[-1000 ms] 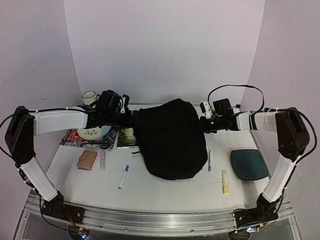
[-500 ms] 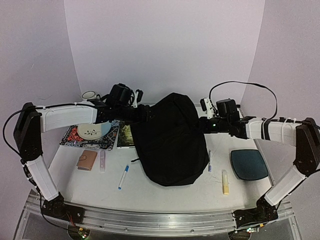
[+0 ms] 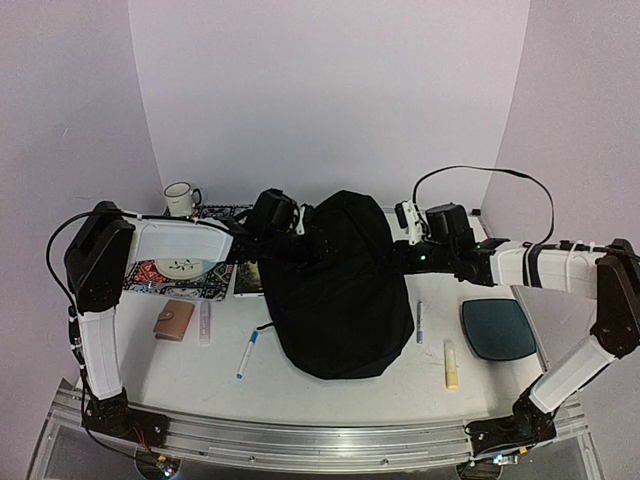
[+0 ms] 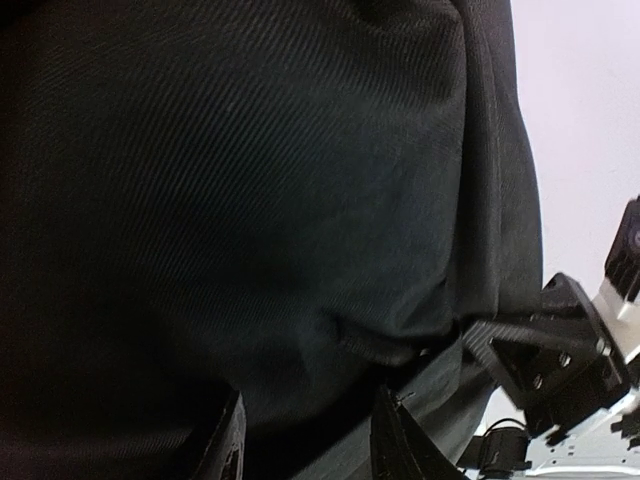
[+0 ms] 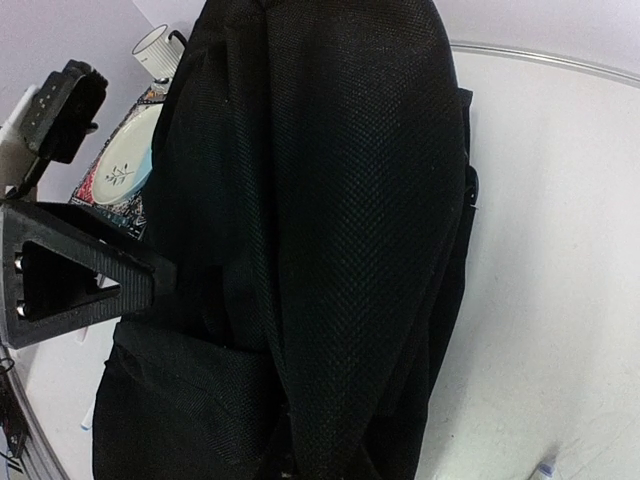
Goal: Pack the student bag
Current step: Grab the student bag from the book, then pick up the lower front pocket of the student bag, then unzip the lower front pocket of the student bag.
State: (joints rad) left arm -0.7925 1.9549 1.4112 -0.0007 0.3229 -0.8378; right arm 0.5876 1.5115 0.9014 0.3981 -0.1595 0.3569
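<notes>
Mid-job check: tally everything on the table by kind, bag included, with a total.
Backpack: 1
Mug: 1
Plate: 1
Patterned mat: 1
Book: 1
Wallet: 1
Teal pad: 1
Pen-like sticks: 4 (lilac, blue-white, slim pen, yellow)
Total: 11

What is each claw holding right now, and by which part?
Right claw looks shut on the bag's right edge. Left claw straddles a fabric fold on its left side, jaws apart; no firm hold visible.

student bag [image 3: 340, 290] blocking centre, marker [image 3: 247, 353] near left
</notes>
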